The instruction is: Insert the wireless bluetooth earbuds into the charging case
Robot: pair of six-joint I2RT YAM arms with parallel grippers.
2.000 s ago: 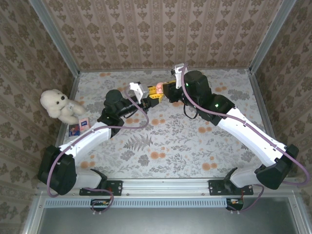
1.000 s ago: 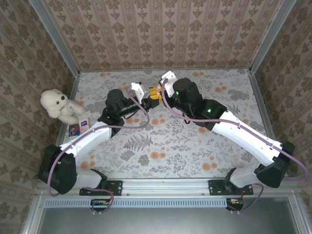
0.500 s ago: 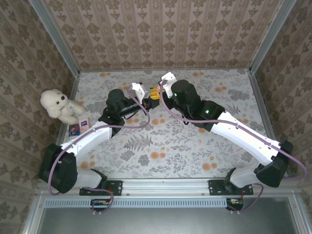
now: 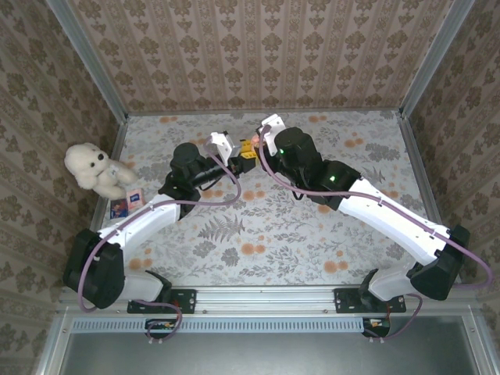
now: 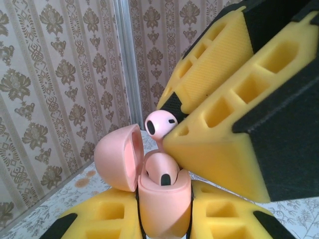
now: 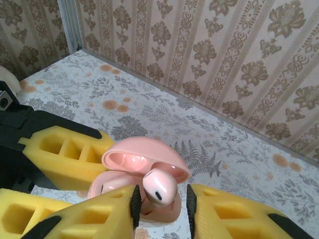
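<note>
arms: 2, left arm (image 4: 148,219), right arm (image 4: 391,211) | claws: 2, left claw (image 5: 162,214), right claw (image 6: 160,209) | charging case (image 5: 164,201): 1 | earbuds: 2, earbud (image 5: 160,124) above case, earbud (image 5: 162,175) inside it | teddy bear (image 4: 94,168): 1 | small cards (image 4: 125,203) beside bear: seemingly 2 | worktop (image 4: 312,250): 1

Top view high, looking down on table (image 4: 258,226), wrist views close, opposed, sharing charging case (image 5: 164,199)
</note>
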